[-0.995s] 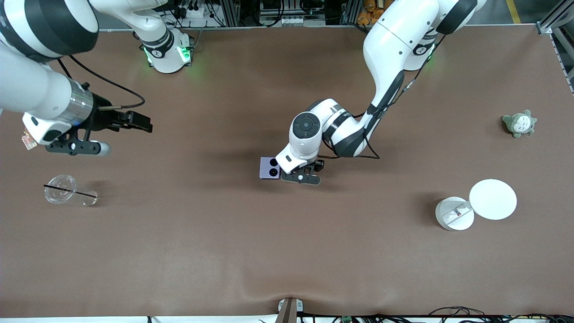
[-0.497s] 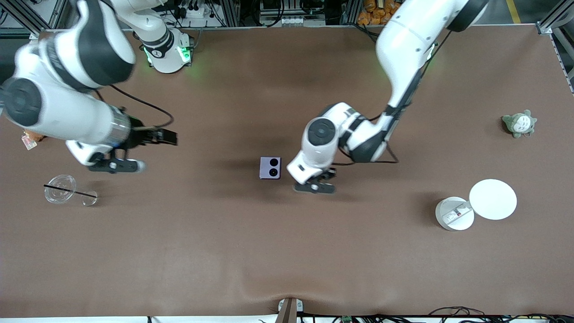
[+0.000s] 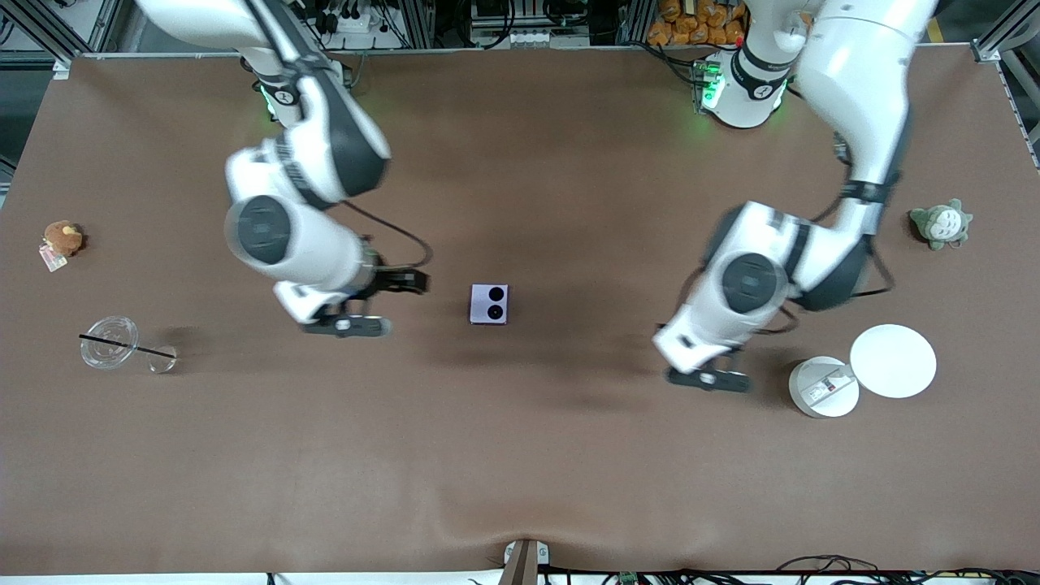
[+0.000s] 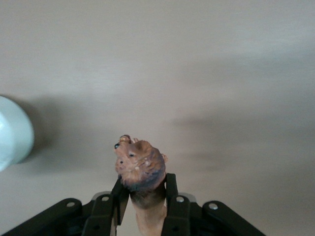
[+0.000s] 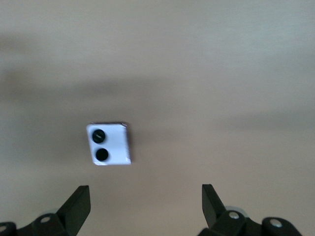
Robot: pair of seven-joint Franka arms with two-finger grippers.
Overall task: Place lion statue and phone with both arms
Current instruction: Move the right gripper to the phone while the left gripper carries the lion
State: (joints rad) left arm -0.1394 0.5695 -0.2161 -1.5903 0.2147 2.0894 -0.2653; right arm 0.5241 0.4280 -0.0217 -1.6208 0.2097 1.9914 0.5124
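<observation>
Two arms were up over the table — one held the lion, one held nothing.

The phone lay flat on the brown table, near the middle, with its two black lenses facing up. The right gripper hung over the table just beside the phone, toward the right arm's end; its fingers were spread wide and empty. The left gripper hung over the table near the white disc — its fingers were squeezed tight on the lion, whose head poked out past the tips.
</observation>
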